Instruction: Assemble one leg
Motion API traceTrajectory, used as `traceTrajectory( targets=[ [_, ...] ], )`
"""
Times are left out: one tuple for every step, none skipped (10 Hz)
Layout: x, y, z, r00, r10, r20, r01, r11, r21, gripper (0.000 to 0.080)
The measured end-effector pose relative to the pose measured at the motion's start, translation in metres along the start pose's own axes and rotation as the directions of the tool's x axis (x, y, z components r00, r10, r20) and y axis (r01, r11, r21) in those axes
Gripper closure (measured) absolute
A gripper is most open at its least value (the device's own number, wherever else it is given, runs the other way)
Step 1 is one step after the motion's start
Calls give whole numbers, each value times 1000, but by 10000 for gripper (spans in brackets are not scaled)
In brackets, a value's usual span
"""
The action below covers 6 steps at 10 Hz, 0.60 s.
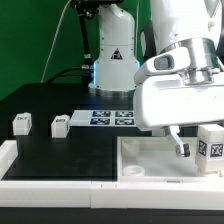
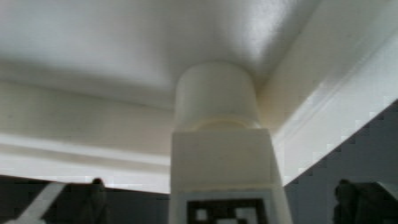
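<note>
Table: matt black top (image 1: 60, 150), set before a plain green backdrop (image 1: 30, 40); a low white border (image 1: 60, 184) is seen along its near edge.
Panel: large, white, smooth and square, tray-like with a raised rim (image 1: 150, 165); it is laid flat on the table at the exterior view's right.
Leg: a stubby white plastic block (image 1: 210, 148) with black-and-white square tags on its flat faces. It is stood upright at the panel's corner on the exterior view's right. In the wrist view its square body stands against a round, smooth socket, which is set in the panel's inner corner where two rim walls meet. Whether it is seated there cannot be told.
Gripper: white, boxy housing with dark fingers (image 2: 75, 203); the gripper (image 2: 222, 200) is placed over that same panel corner.
Jaws: spread wide to either side of the leg, with a gap seen on both sides; nothing is gripped.
Spare legs: two alike (image 1: 21, 123) (image 1: 59, 125), left on the table well apart from the panel, towards the exterior view's left.
Marker board: thin, flat, white, printed with tags (image 1: 112, 117); it is laid behind the panel.
</note>
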<state>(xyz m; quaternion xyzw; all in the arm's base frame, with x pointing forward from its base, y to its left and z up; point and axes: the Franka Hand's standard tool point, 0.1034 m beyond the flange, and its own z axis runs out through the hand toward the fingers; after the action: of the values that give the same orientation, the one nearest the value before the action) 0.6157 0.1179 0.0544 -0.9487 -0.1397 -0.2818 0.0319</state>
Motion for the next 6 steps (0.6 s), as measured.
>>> traceTrajectory(
  targets=[
    [1,0,-1,1000,1,2,-1,1000,1,153],
    [11,1,-12,1000,8,3,-8,1000,-1,151],
    [17,0,-20,1000,5,1,-5,1000,0,151],
    [22,3,-25,1000,4,11,-4,1000,1,151],
    [29,9,-32,1000,7,17,-7,1000,-1,151],
    [28,8,-31,999,7,31,-8,1000,3,151]
  ],
)
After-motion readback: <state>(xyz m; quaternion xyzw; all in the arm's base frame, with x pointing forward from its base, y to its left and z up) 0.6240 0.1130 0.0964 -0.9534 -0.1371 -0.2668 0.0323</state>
